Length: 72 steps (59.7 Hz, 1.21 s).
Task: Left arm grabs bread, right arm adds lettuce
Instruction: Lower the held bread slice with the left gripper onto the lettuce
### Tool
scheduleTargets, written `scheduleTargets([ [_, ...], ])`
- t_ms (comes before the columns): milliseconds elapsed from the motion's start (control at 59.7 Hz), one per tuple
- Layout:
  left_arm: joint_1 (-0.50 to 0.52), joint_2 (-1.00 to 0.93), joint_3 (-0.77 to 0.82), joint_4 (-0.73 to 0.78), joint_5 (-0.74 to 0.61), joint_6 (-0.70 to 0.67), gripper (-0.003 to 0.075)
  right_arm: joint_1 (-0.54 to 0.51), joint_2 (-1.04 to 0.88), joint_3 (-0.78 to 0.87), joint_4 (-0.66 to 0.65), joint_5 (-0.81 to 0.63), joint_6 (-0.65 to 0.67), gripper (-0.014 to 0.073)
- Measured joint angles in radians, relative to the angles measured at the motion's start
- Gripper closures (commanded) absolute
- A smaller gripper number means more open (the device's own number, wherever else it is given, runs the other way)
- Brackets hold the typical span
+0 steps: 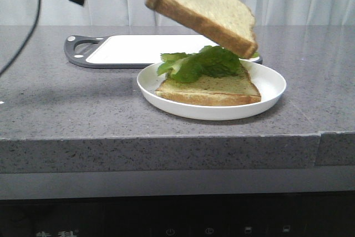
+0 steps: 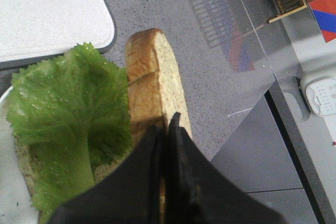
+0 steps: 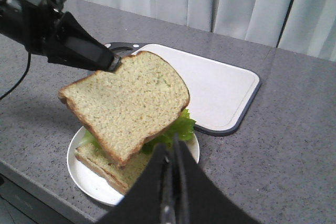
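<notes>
Left claw (image 3: pixel 113 64) pinches thick brown-crust toast slice (image 1: pixel 202 12) by its edge, tilted, directly above crinkled green lettuce leaf (image 1: pixel 202 62) on lower slice; right claw (image 3: pixel 172 148) pressed together w/ nothing held, nearby

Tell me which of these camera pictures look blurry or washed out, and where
Front view: the thick tan toast slice held up is slightly soft, and the white cutting board is overexposed. Left wrist view: the black left gripper is a dark blur up close, while the crinkled green lettuce leaf is sharp. Right wrist view: the right gripper is out of focus.
</notes>
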State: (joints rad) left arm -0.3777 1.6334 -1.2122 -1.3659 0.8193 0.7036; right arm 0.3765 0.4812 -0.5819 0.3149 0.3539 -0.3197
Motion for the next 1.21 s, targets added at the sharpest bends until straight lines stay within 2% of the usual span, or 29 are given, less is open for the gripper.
scheduleTargets([
  [368,0.0,0.128,-0.01,-0.062,0.0,0.006,0.0731,0.0,0.0,0.0,0.0,0.0,0.001,0.0647],
  [435,0.0,0.128,-0.012,-0.064,0.003,0.006,0.0687,0.0,0.0,0.0,0.0,0.0,0.001,0.0647],
  [502,0.0,0.128,-0.012,-0.057,0.005,0.006,0.0583,0.0,0.0,0.0,0.0,0.0,0.001,0.0647],
  [636,0.009,0.128,-0.012,-0.049,0.016,0.006,0.0436,0.0,0.0,0.0,0.0,0.0,0.002,0.0647],
  [720,0.022,0.126,-0.012,-0.049,0.031,0.006,0.0401,0.0,0.0,0.0,0.0,0.0,0.002,0.0647],
  [904,0.092,0.063,-0.012,-0.037,0.052,0.024,0.0419,0.0,0.0,0.0,0.0,0.0,0.002,0.0647],
  [971,0.115,0.03,-0.012,-0.026,0.057,0.032,0.0499,0.0,0.0,0.0,0.008,0.0,0.002,0.0647],
  [1089,0.151,-0.03,-0.012,0.036,0.061,0.033,0.0742,0.0,0.0,0.0,0.02,0.0,0.005,0.0655],
  [1206,0.164,-0.078,-0.012,0.111,0.058,0.044,0.0741,-0.027,0.0,0.0,0.025,-0.002,0.028,0.0655],
])
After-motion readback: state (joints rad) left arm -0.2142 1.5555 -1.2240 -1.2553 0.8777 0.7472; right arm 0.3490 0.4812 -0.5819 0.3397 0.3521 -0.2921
